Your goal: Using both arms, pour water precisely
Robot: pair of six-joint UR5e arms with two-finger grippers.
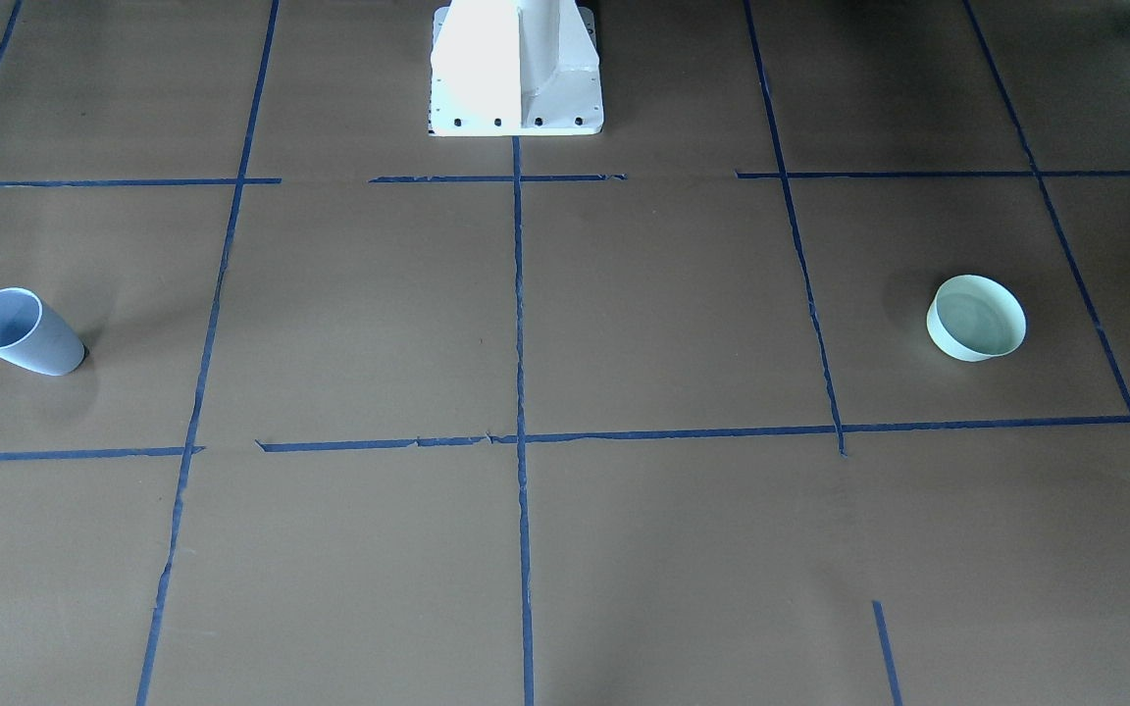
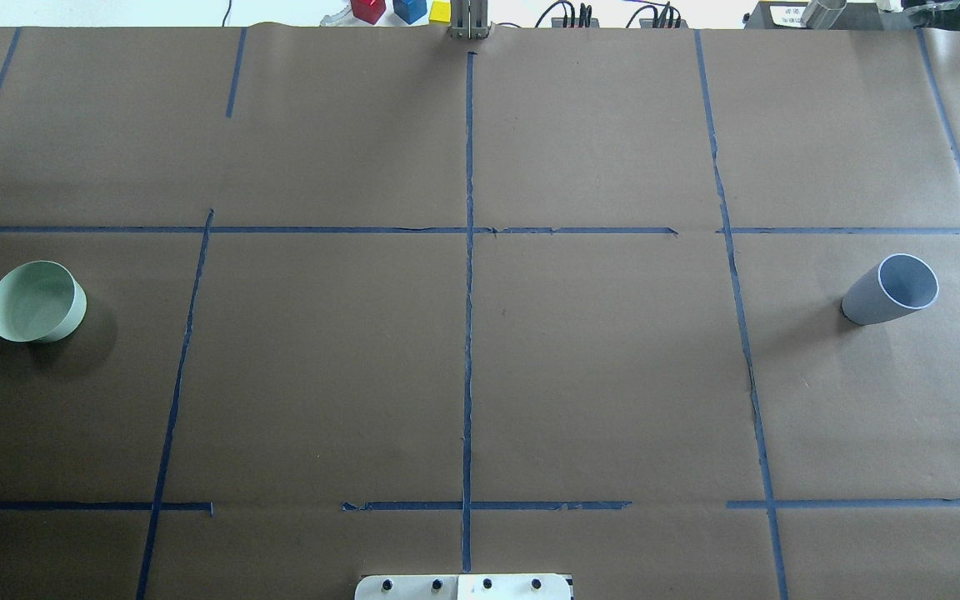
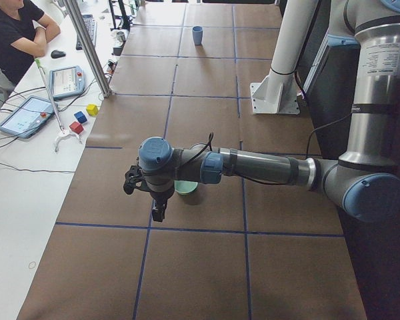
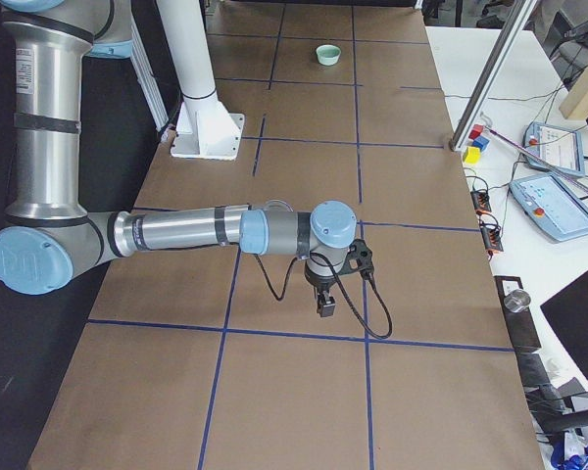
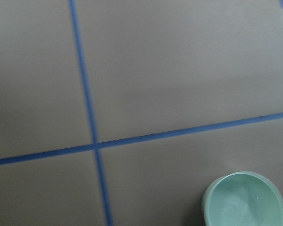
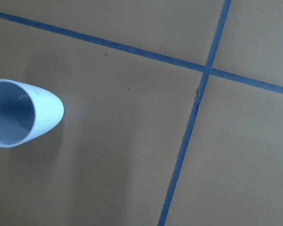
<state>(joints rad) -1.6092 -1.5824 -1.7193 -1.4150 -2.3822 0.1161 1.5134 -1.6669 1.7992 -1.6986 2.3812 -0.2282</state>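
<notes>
A pale blue cup (image 1: pixel 25 331) (image 2: pixel 892 289) (image 6: pixel 19 113) stands upright on the robot's right side of the brown table. A mint-green bowl (image 1: pixel 977 317) (image 2: pixel 37 301) (image 5: pixel 244 200) sits on the robot's left side. Its bottom shows a faint glossy sheen that may be the water. The left arm (image 3: pixel 267 167) reaches out above the bowl (image 3: pixel 185 189), its gripper (image 3: pixel 159 213) pointing down beside it. The right arm (image 4: pixel 176 230) hovers with its gripper (image 4: pixel 325 305) pointing down; the cup is in plain sight. I cannot tell whether either gripper is open or shut.
The white pedestal (image 1: pixel 516 69) (image 2: pixel 463 587) stands at the robot's edge of the table. Blue tape lines (image 2: pixel 468 275) grid the paper. A metal post (image 3: pixel 87 47), coloured blocks (image 3: pixel 80 117), tablets (image 3: pixel 23 115) and a seated person (image 3: pixel 13 33) are along the far side.
</notes>
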